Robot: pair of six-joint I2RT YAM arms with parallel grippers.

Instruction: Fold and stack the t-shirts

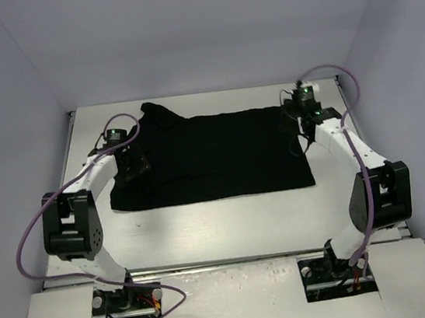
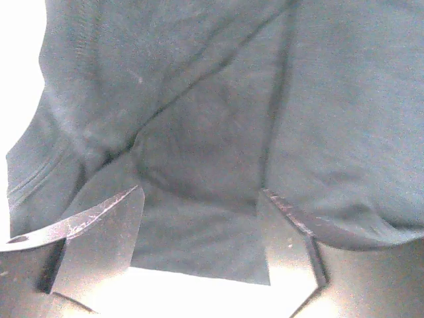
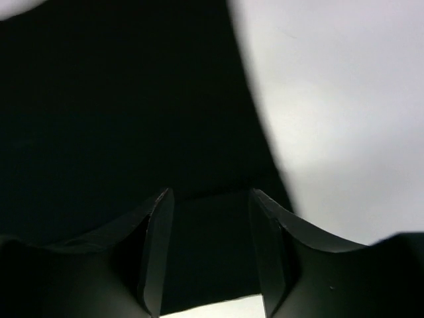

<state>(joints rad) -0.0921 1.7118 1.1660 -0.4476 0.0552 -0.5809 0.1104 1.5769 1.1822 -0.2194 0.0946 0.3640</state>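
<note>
A plain black t-shirt (image 1: 212, 155) lies flat on the table as a wide rectangle, with a sleeve poking out at its far left corner. My left gripper (image 1: 135, 163) hovers over the shirt's left edge. In the left wrist view its jaws (image 2: 199, 192) stand apart, with wrinkled cloth (image 2: 218, 99) lying under them and nothing pinched. My right gripper (image 1: 297, 127) is over the shirt's right edge. Its jaws (image 3: 209, 192) are open too, above dark cloth (image 3: 119, 99) whose hem runs just past the fingers.
The light table (image 1: 228, 219) shows bare in front of the shirt and in narrow strips at both sides (image 3: 344, 99). Purple cables loop from each arm. Grey walls close in the table at the back and sides.
</note>
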